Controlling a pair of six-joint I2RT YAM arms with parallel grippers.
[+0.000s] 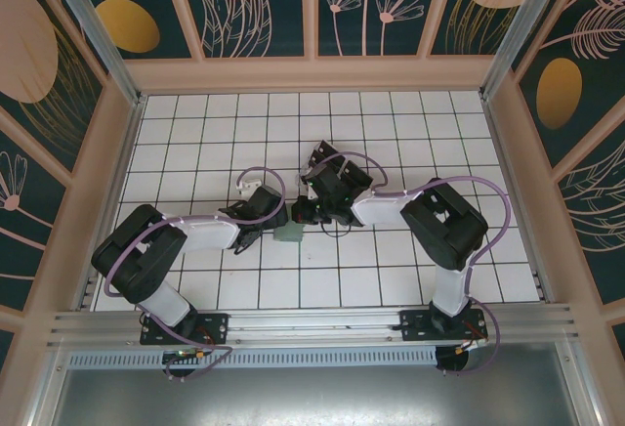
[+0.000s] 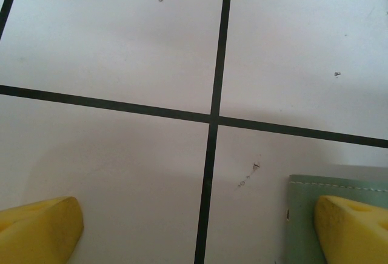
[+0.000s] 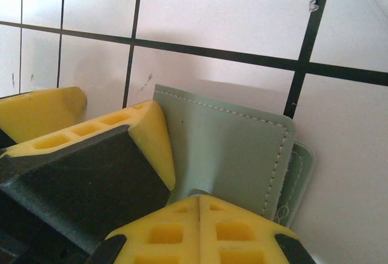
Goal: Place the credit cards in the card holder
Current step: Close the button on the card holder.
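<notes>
- While the pale green stitched leather card holder (image 3: 236, 155) lies flat on the white tiled table (image 1: 195, 123) between the arms, the right gripper (image 3: 199, 209) has its yellow fingers pressed together at the holder's near edge. I cannot tell whether they pinch it.
- Beside it, the left gripper (image 2: 194, 227) is spread wide, with one finger over the holder's corner.
- The step is probably steadying or opening the holder. Whether a thin black credit card is already inside is hidden.
- The next move calls for parting the pocket, then fetching a card.

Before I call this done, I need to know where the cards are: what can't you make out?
Holder, near edge, right wrist view: hidden behind the shut right gripper.
Holder, left wrist view: cut off by the bottom edge, partly behind a left gripper finger.
Cards, top view: too small to tell from the black gripper parts.
</notes>
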